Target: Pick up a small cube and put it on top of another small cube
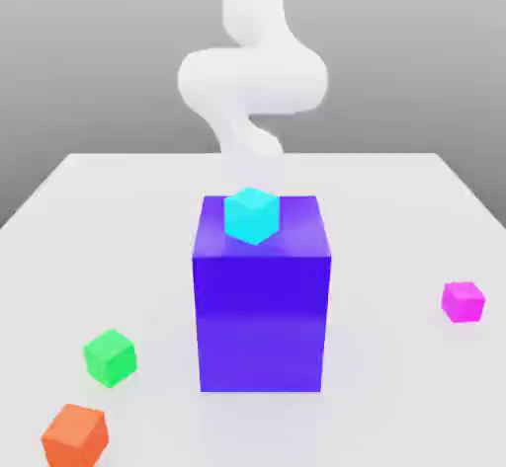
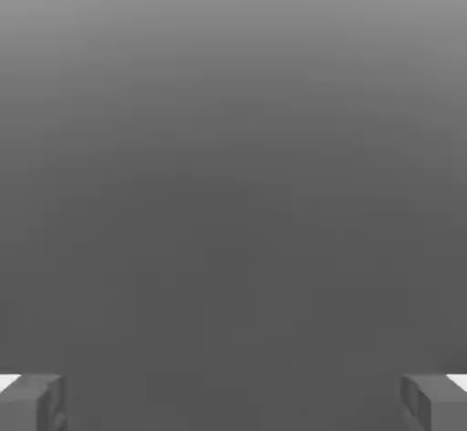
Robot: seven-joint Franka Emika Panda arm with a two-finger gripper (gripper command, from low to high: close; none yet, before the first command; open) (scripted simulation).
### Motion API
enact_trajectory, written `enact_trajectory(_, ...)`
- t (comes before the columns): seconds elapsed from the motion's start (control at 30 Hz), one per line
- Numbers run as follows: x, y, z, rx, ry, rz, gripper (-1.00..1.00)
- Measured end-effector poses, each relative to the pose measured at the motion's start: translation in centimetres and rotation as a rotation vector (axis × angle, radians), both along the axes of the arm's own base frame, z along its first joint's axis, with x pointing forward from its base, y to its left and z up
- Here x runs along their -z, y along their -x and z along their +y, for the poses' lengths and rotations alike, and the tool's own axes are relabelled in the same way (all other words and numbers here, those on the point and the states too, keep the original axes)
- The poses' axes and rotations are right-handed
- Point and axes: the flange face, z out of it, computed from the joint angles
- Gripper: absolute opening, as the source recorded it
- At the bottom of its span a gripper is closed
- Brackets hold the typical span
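The small magenta cube (image 1: 463, 301) rests on the white table (image 1: 395, 218) at the exterior view's right. The small green cube (image 1: 110, 357) sits toward the front at the exterior view's left, far from the magenta one. My white arm (image 1: 252, 80) rises behind the big blue-violet block, well back from both cubes. In the hand view my gripper (image 2: 233, 404) is open. Its two grey fingertips (image 2: 33, 402) stand wide apart with nothing between them, against a plain grey background.
A tall blue-violet block (image 1: 261, 302) stands mid-table with a cyan cube (image 1: 251, 214) on top. An orange cube (image 1: 75, 435) lies near the front edge, just in front of the green one.
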Motion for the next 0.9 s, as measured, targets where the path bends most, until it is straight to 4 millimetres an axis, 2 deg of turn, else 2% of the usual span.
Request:
enact_trajectory(0.2,4.8,-1.7,7.7,-0.044,0.027,0.065,0.0)
enact_trajectory(0.43,11.8,-2.8,15.1,-0.082,0.047,0.158,0.0)
enact_trajectory(0.67,19.8,-2.5,21.0,-0.107,0.056,0.266,0.0)
enact_trajectory(0.9,28.1,-0.8,25.3,-0.118,0.057,0.382,0.0)
